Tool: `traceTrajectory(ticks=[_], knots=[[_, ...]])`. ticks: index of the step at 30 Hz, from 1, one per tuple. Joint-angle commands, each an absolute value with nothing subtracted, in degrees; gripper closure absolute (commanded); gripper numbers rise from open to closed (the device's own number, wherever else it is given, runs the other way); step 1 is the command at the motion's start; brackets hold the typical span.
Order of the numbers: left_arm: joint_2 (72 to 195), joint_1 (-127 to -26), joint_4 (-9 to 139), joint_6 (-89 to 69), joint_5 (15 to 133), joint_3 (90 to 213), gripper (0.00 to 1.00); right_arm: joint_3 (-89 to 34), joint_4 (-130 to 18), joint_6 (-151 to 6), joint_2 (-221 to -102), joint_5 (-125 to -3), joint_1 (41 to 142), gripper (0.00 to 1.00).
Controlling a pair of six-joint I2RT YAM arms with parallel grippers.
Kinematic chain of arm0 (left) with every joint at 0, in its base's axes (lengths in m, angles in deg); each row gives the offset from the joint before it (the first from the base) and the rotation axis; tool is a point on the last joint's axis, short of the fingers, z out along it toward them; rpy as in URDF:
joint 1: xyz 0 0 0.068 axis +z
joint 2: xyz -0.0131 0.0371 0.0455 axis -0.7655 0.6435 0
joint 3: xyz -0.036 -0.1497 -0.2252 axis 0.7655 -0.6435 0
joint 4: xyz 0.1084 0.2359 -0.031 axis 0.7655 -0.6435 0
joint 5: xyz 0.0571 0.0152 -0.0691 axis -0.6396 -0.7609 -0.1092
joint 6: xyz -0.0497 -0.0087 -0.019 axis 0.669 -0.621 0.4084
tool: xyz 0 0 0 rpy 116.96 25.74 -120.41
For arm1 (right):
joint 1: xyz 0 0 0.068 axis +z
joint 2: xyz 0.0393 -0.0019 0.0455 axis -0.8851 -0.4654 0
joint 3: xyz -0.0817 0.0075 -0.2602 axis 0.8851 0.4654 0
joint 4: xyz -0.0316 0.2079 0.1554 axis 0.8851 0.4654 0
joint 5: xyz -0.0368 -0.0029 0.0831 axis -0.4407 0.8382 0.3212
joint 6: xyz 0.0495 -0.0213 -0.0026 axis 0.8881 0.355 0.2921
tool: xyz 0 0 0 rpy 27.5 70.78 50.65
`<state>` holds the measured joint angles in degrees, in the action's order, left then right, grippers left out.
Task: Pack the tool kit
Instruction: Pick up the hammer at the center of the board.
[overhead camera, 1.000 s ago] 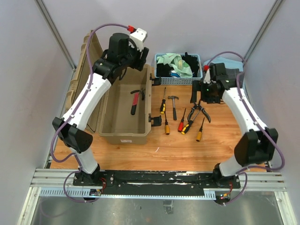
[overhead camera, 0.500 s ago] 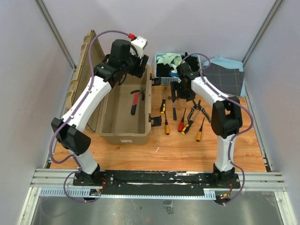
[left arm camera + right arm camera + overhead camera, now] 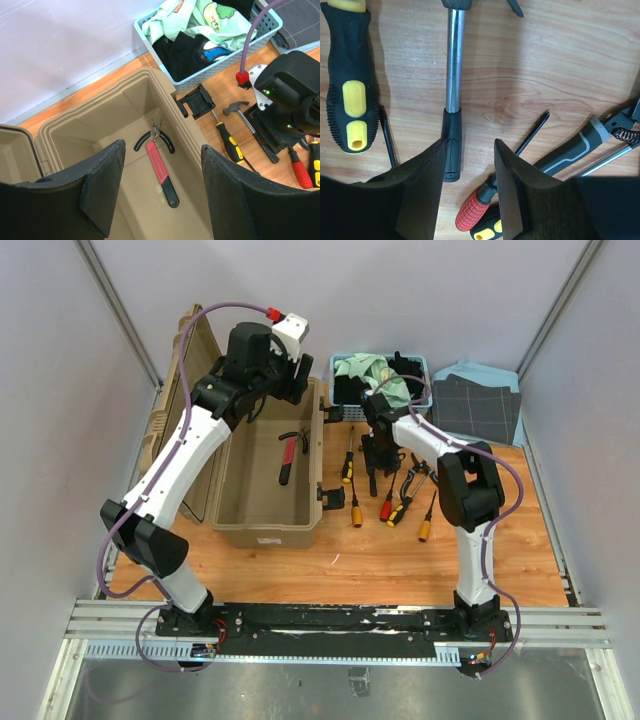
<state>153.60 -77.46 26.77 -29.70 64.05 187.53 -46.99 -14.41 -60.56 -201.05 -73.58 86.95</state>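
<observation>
- Right wrist: right gripper (image 3: 470,146) spread open, empty, over hammer (image 3: 453,75) handle;
- Left wrist: left gripper (image 3: 162,151) open, empty, above toolbox (image 3: 100,120) containing pliers (image 3: 159,164).

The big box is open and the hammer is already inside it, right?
Not quite. The big box is open, but the things inside it are the black-handled pliers and a red-and-black tool, as the left wrist view shows. The hammer lies outside on the table, beside the box.
</observation>
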Motion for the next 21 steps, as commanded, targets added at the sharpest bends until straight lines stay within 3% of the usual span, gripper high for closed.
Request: traceTrajectory(ticks=[1, 13, 21], knots=[[153.6, -77.4, 27.6, -28.7, 64.8, 188.4, 0.33, -46.1, -13.0, -60.1, -202.1, -74.1, 88.3, 0.56], [154.0, -77.4, 27.4, -28.7, 65.0, 188.9, 0.33, -49.9, -13.6, -59.9, -203.6, -72.7, 88.6, 0.42], [154.2, -77.5, 27.2, -28.9, 65.0, 188.9, 0.32, -57.9, -13.6, -59.8, -208.5, -73.4, 87.8, 0.42]])
